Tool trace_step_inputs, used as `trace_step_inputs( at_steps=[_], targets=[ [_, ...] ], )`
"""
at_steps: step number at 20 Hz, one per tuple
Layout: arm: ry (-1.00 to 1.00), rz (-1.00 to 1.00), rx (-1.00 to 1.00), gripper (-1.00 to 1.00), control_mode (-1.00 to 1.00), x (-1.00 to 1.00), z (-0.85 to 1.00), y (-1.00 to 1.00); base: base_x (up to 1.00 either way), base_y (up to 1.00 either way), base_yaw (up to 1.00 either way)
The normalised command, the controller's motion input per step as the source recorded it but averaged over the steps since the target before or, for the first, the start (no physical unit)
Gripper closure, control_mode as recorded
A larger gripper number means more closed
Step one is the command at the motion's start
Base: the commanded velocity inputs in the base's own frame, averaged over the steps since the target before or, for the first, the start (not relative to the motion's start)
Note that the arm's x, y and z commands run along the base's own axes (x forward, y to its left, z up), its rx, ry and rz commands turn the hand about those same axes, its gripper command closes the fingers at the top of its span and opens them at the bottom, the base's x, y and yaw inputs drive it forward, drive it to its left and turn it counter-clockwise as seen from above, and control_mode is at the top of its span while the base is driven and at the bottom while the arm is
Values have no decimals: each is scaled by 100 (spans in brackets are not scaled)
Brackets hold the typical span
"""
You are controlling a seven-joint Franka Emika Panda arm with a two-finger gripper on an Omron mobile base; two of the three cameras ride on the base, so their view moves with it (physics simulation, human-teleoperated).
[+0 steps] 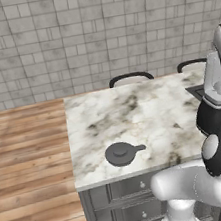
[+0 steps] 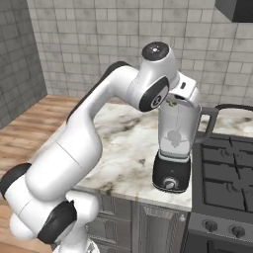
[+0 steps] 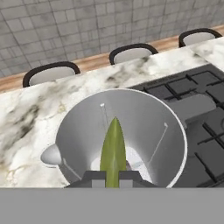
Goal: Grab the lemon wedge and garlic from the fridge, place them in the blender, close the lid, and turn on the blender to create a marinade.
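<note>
From the left base view, the lid (image 1: 122,153) lay on the marble surface (image 1: 133,114), well apart from the blender (image 1: 219,100).

The right base view showed something yellow-green at the blender's open mouth.

In the hand view, the pincer (image 3: 113,175) was pinched shut on the lemon wedge (image 3: 113,148), its long axis pointing into the jar directly below.

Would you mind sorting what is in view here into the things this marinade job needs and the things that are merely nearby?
Part of the job:
- blender, jar open at the top
- lid, lying on the marble counter
- lemon wedge, pinched in the gripper over the jar

Just nearby:
- stove
- chairs behind the counter
- drawers
</note>
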Motion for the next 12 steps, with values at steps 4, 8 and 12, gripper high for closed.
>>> trace_step_inputs(
  at_steps=[4,8,12],
  targets=[
    [14,5,0,100,-100,48,-49,0,0,0,0],
    [8,5,0,100,-100,18,-32,-5,0,0,0],
    [7,5,0,100,-100,3,-30,-6,0,0,0]
  ],
)
